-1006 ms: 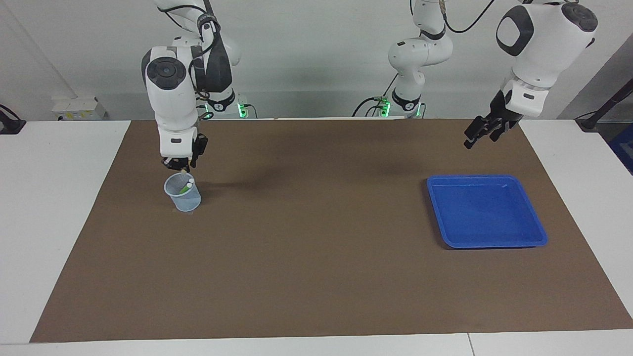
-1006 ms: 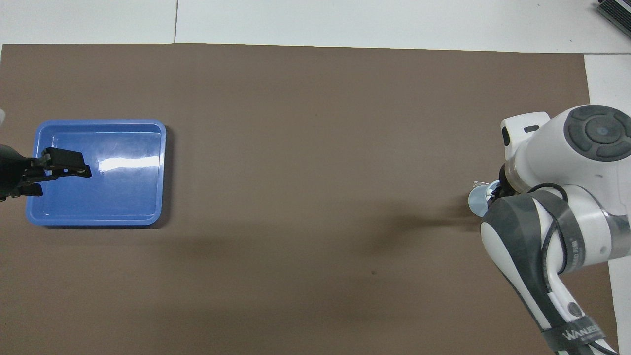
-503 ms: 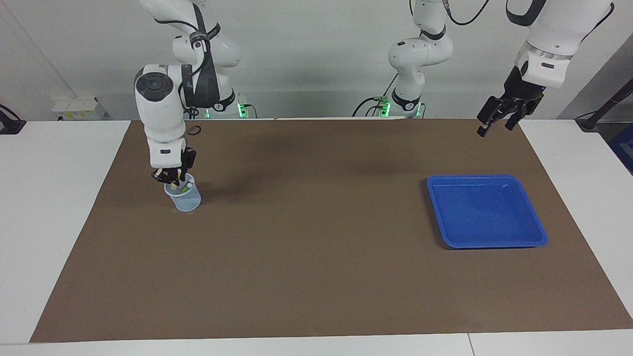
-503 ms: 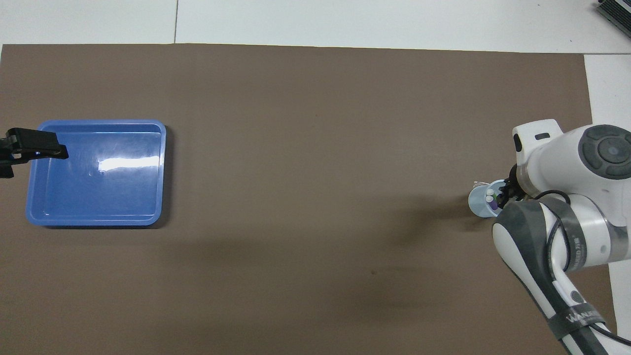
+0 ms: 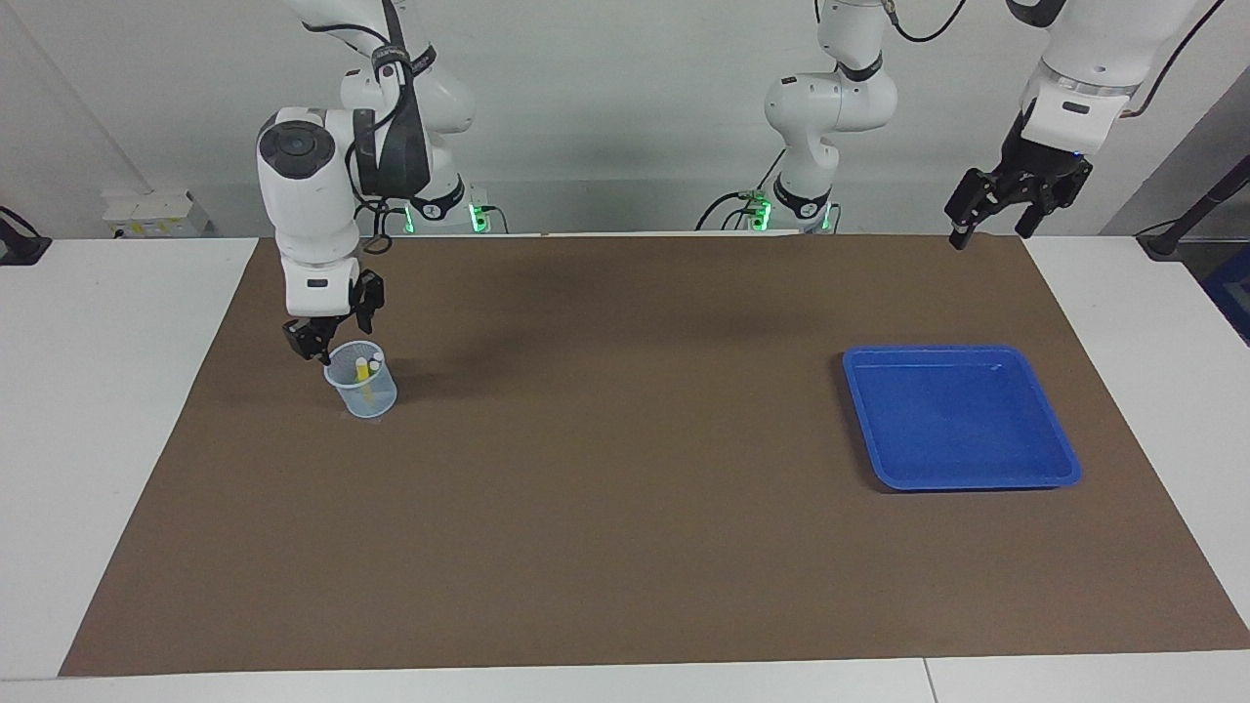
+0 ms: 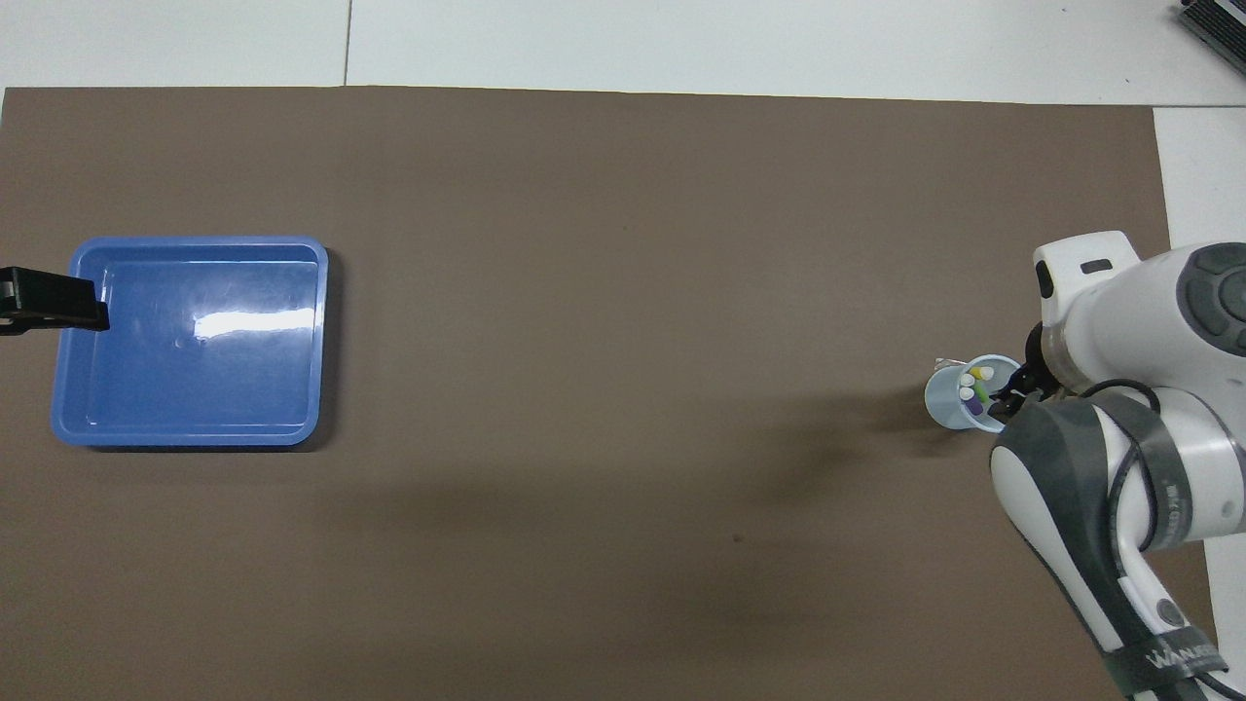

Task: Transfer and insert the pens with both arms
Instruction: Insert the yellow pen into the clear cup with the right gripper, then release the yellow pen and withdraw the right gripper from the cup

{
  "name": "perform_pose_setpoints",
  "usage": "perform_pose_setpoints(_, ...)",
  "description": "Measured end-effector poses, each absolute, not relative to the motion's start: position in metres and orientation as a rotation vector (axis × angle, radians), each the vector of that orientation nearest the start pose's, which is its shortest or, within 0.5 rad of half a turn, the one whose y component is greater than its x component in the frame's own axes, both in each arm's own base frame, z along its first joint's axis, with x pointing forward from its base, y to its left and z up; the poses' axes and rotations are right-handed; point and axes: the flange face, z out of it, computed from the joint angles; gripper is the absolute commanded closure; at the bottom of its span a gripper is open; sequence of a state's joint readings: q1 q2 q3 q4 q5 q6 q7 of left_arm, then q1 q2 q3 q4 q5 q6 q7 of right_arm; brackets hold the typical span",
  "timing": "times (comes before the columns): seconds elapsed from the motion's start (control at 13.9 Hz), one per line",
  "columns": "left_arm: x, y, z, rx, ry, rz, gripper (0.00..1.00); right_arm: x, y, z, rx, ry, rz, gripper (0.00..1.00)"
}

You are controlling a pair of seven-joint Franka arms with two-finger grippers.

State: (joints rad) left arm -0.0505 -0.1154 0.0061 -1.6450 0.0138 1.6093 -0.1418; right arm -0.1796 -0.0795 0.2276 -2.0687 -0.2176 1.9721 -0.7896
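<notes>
A small translucent blue cup [image 5: 363,395] stands on the brown mat at the right arm's end of the table. The three pens stand in it with pale ends up. The yellow pen [image 5: 361,372] shows in the facing view. In the overhead view I see the yellow pen [image 6: 982,373], the green pen [image 6: 981,387] and the purple pen [image 6: 973,405] in the cup [image 6: 942,401]. My right gripper [image 5: 330,340] is open and empty, just above the cup's rim on its robot side. It also shows in the overhead view [image 6: 1012,391]. My left gripper [image 5: 1011,223] is open and empty, raised high over the tray's outer end.
A blue tray [image 5: 977,482] lies on the mat at the left arm's end, with nothing in it. In the overhead view the left gripper [image 6: 54,304] overlaps the tray's rim [image 6: 321,341]. White table borders the mat [image 5: 625,508].
My right gripper has let go of the yellow pen into the cup and shifted a little to the side. My left gripper has risen.
</notes>
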Motion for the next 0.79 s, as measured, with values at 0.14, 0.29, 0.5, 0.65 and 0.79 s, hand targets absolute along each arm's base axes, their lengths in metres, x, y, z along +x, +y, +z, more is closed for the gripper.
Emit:
perform_pose_setpoints(0.14, 0.523, -0.028, 0.651, -3.131, -0.12, -0.113, 0.0, 0.519, 0.01, 0.495, -3.004, -1.448, 0.168, 0.0)
perform_pose_setpoints(0.29, 0.525, -0.035, 0.646, -3.131, -0.1, -0.096, 0.0, 0.509, 0.007, 0.514, -3.018, -1.419, 0.19, 0.0)
perform_pose_setpoints(0.5, 0.528, -0.035, 0.636, -3.13, -0.101, -0.067, 0.0, 0.508, 0.003, 0.516, -3.026, -1.403, 0.19, 0.0)
perform_pose_setpoints(0.65, 0.528, -0.031, 0.634, -3.129, -0.111, -0.059, 0.0, 0.511, 0.003, 0.52, -3.035, -1.411, 0.145, 0.0)
perform_pose_setpoints(0.79, 0.528, -0.027, 0.629, -3.128, -0.123, -0.045, 0.0, 0.522, 0.009, 0.547, -3.046, -1.398, -0.026, 0.0)
